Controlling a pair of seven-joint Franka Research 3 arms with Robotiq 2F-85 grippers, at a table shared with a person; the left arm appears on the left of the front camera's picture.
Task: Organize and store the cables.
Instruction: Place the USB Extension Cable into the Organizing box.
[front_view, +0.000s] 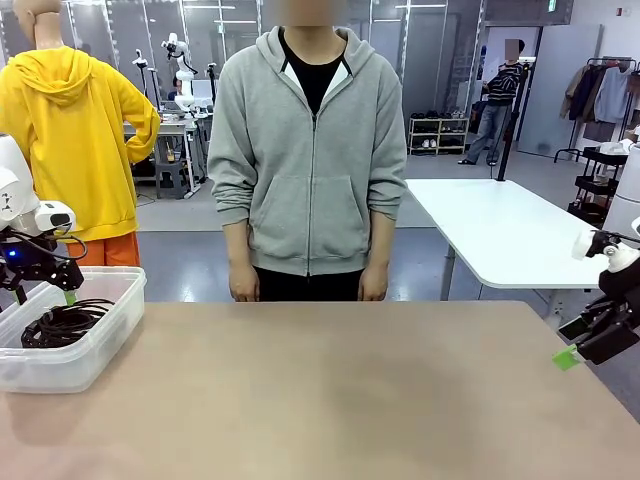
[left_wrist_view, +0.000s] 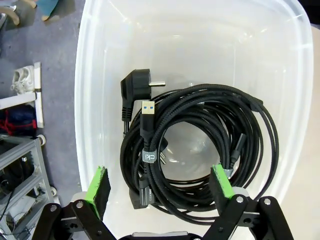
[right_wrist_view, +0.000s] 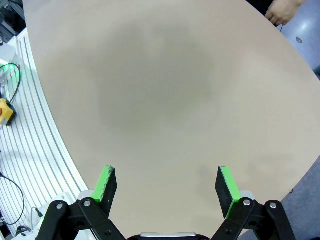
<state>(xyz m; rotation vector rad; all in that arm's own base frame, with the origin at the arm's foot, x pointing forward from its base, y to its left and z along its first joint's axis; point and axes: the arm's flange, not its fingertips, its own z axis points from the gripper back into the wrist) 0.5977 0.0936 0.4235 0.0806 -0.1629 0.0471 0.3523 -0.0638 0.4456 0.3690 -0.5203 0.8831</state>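
Note:
Black coiled cables (front_view: 65, 323) lie inside a clear plastic bin (front_view: 100, 345) at the table's left edge. In the left wrist view the cables (left_wrist_view: 200, 150) are wound coils lying together, with a wall plug and a black USB plug on top, inside the bin (left_wrist_view: 95, 100). My left gripper (left_wrist_view: 160, 185) hovers open just above the coils, holding nothing; in the front view the left gripper (front_view: 45, 292) hangs over the bin. My right gripper (right_wrist_view: 163, 185) is open over bare tabletop, and the right gripper (front_view: 575, 345) sits at the table's right edge.
The brown table (front_view: 340, 400) stretches between the arms. A person in a grey hoodie (front_view: 310, 150) stands at the far side with hands down. A white table (front_view: 510, 230) stands behind on the right.

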